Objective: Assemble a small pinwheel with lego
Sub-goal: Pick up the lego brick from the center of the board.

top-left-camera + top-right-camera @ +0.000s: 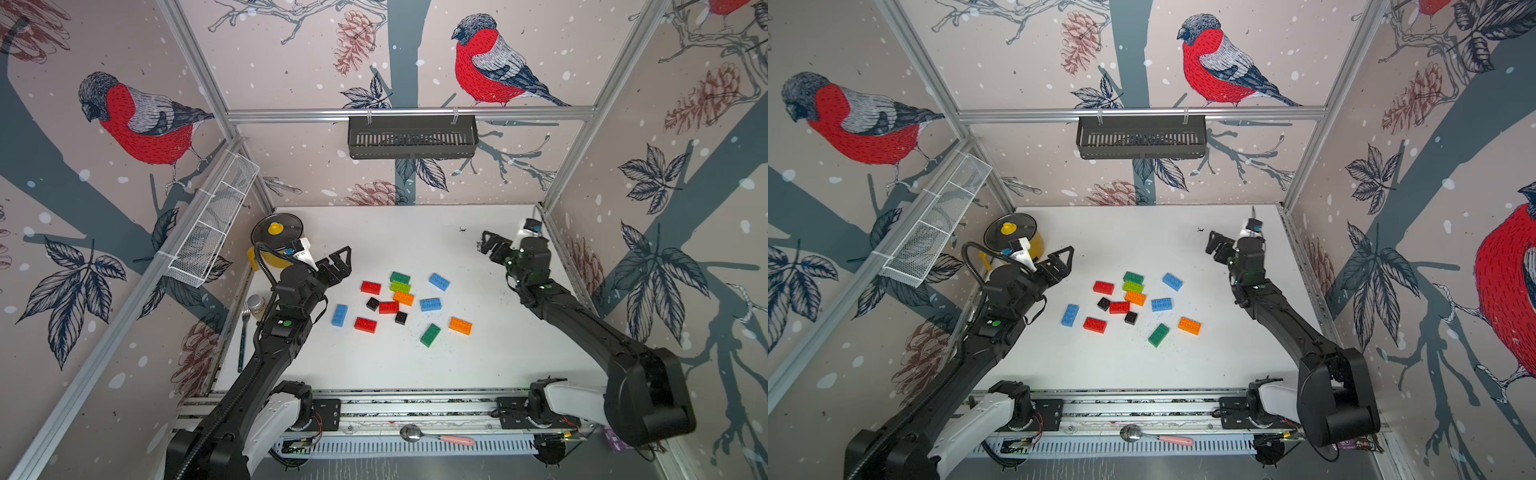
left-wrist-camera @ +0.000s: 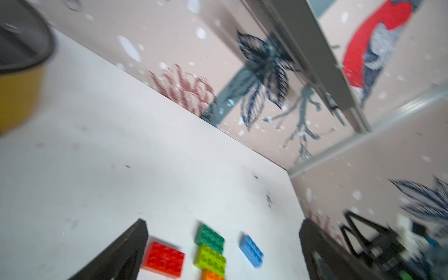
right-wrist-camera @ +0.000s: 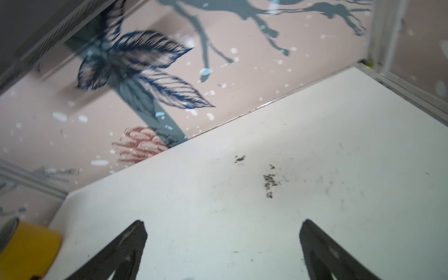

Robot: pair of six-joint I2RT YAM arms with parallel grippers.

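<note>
Top views: left gripper (image 1: 344,264) and right gripper (image 1: 483,244) wide open, empty; lego (image 1: 388,307) looks light, stiff, slick (pinch long sides).

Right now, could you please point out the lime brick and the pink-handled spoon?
lime brick (image 1: 400,286), in a top view, on its studded top.
pink-handled spoon (image 1: 456,439), in a top view, on its pink handle.

Both arms extended from the desk's near edge toward its far edge, the left gripper (image 1: 338,262) and right gripper (image 1: 487,246) spread wide.
</note>
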